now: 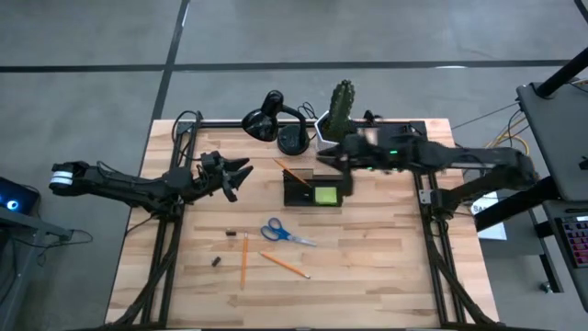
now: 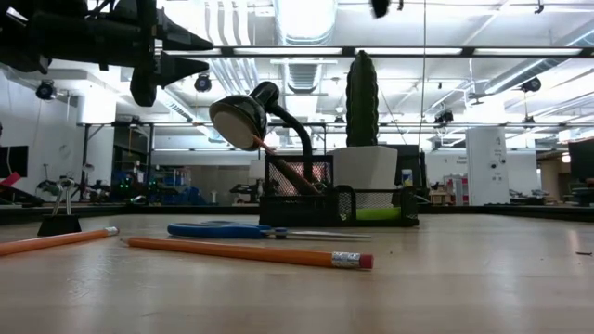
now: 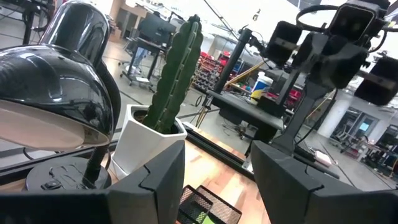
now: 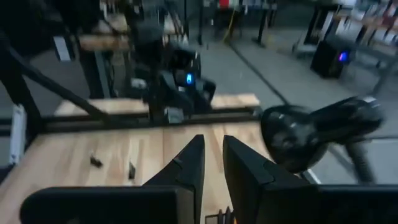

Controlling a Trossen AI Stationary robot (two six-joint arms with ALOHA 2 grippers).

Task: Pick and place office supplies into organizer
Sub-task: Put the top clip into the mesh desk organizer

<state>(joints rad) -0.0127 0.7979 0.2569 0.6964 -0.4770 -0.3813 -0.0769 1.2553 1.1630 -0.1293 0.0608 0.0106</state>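
A light wooden table (image 1: pixel 386 276) on a grey floor (image 1: pixel 92 55); at its far edge, a black desk lamp (image 1: pixel 272 119) with its round base (image 1: pixel 293 140) beside its head; just right of the lamp, 1 tall green cactus (image 1: pixel 342 103) upright in a white pot (image 2: pixel 365 167).

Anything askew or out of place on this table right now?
One pencil leans at a slant in the organizer rather than upright. Scissors, two pencils and small dark bits lie loose on the table. Nothing looks spilled or damaged.
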